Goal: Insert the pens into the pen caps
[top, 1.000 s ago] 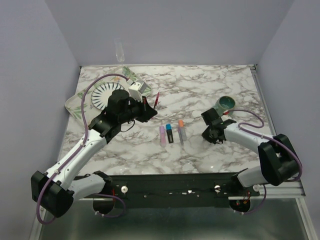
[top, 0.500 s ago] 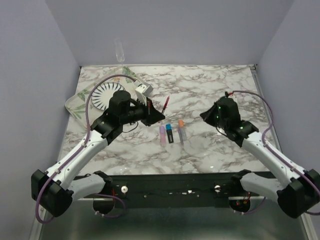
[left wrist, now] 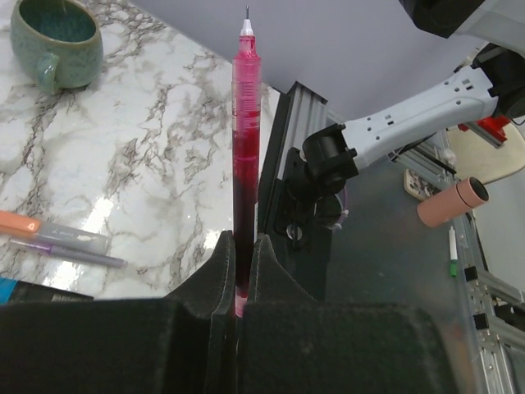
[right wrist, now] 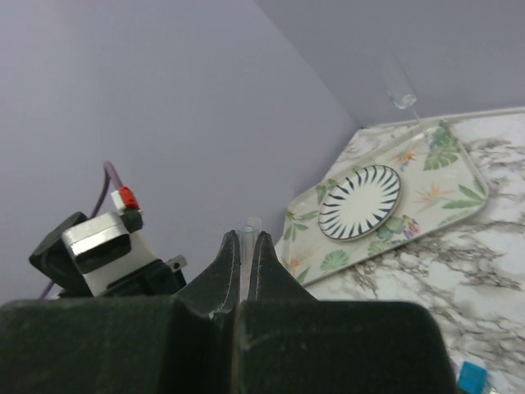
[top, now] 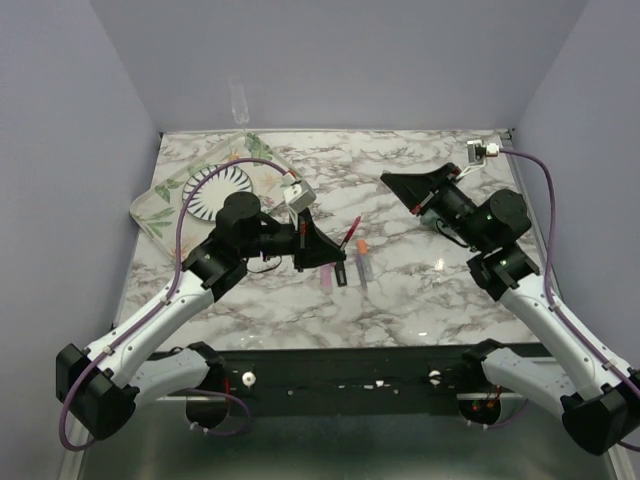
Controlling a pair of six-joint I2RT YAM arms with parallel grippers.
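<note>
- The red pen (left wrist: 244, 131) is a slim, see-through barrel tinted red, with a pale cone and a fine metal point at its free end.
- In the left wrist view it stands in the middle of the frame. Its lower end is pinched in the left end effector (left wrist: 243, 246), whose fingers are pressed together on it.
- From above, the same red pen (top: 351, 236) sits at the centre of the frame, off the counter (top: 400, 300). It juts up and right from the left end effector (top: 337, 252).
- The clear cap (right wrist: 248, 234) is a thin colourless tube with an open end. Only the right wrist view shows it, clamped in the right end effector (right wrist: 245, 248).
- From above, the right end effector (top: 389, 179) is right of centre, pointing left, well apart from the pen.
- Three markers lie side by side on the counter just below the pen:
  - a pink-purple marker (top: 327, 279);
  - a black marker (top: 342, 273) with a blue end;
  - a grey marker (top: 362, 262) with an orange end.
- The left wrist view shows a teal mug (left wrist: 57, 37) at the upper left.
- The right wrist view shows a leaf-printed tray (right wrist: 426, 176) holding a striped plate (right wrist: 361, 201).
</note>
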